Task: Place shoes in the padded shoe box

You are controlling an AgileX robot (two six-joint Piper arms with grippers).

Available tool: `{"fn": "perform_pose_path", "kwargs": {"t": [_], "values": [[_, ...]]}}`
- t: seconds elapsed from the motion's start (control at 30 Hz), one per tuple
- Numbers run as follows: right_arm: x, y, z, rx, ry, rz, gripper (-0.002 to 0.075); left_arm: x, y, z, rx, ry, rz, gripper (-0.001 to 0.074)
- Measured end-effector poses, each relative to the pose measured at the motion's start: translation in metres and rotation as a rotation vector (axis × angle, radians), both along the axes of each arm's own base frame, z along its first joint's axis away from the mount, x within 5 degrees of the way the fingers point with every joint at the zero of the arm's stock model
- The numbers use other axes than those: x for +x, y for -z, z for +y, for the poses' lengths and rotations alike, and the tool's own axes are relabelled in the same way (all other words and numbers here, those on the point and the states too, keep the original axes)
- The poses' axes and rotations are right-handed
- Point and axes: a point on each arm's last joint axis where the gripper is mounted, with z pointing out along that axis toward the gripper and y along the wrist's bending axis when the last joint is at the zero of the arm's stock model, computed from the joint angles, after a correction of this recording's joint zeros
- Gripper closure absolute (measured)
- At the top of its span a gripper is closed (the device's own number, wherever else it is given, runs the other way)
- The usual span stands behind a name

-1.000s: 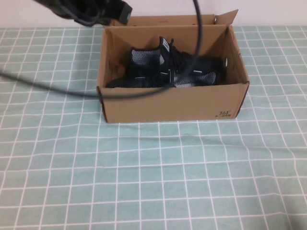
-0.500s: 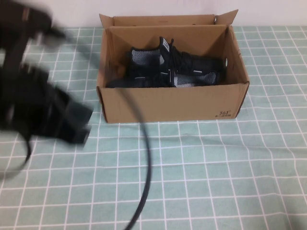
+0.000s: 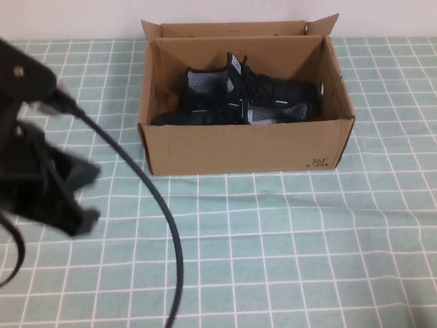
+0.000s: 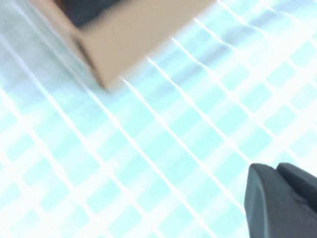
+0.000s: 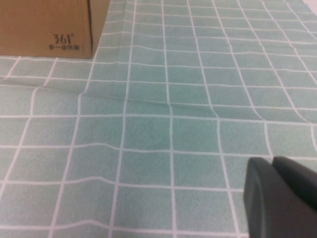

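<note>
The two black knit shoes [image 3: 246, 99] lie side by side inside the brown cardboard shoe box [image 3: 246, 147], which stands at the back middle of the table with its flaps up. My left gripper [image 3: 72, 198] is over the cloth to the left of and nearer than the box, blurred and empty. In the left wrist view its fingers [image 4: 270, 198] sit together, with a corner of the box [image 4: 138, 34] beyond. My right gripper [image 5: 272, 166] is out of the high view; it hovers low over the cloth, fingers together and empty, to the right of the box's printed corner [image 5: 44, 25].
A green checked cloth [image 3: 287, 246] covers the table. The left arm's black cable [image 3: 164, 225] hangs in an arc across the near left. A pale wall runs behind the box.
My left arm has swung from above the box's back left corner down to the left side of the table. The shoes and the box have not moved.
</note>
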Motion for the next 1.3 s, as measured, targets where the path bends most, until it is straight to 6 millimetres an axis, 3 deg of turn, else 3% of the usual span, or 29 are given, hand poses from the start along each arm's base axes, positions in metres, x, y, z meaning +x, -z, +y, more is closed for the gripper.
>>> {"fn": "perform_pose_path", "kwargs": {"t": [0.13, 0.27, 0.37, 0.53, 0.7, 0.83, 1.0, 1.2, 1.3], "values": [[0.0, 0.0, 0.0, 0.0, 0.0, 0.0, 0.0734, 0.007, -0.009, 0.006, 0.02, -0.025, -0.194, 0.0738], [0.0, 0.0, 0.0, 0.0, 0.0, 0.0, 0.0734, -0.006, -0.014, 0.029, -0.041, -0.097, -0.358, 0.0738], [0.0, 0.0, 0.0, 0.0, 0.0, 0.0, 0.0734, -0.022, -0.007, 0.049, -0.085, -0.164, -0.466, 0.0738], [0.0, 0.0, 0.0, 0.0, 0.0, 0.0, 0.0734, -0.054, 0.029, 0.074, -0.136, -0.268, -0.64, 0.0738], [0.0, 0.0, 0.0, 0.0, 0.0, 0.0, 0.0734, -0.084, 0.083, 0.09, -0.211, -0.382, -0.77, 0.0738], [0.0, 0.0, 0.0, 0.0, 0.0, 0.0, 0.0734, -0.097, 0.133, 0.095, -0.262, -0.46, -0.773, 0.0738], [0.0, 0.0, 0.0, 0.0, 0.0, 0.0, 0.0734, -0.099, 0.181, 0.096, -0.254, -0.484, -0.695, 0.0739], [0.0, 0.0, 0.0, 0.0, 0.0, 0.0, 0.0734, -0.102, 0.206, 0.098, -0.176, -0.518, -0.48, 0.0739], [0.0, 0.0, 0.0, 0.0, 0.0, 0.0, 0.0734, -0.103, 0.207, 0.098, -0.168, -0.52, -0.464, 0.0739]]}}
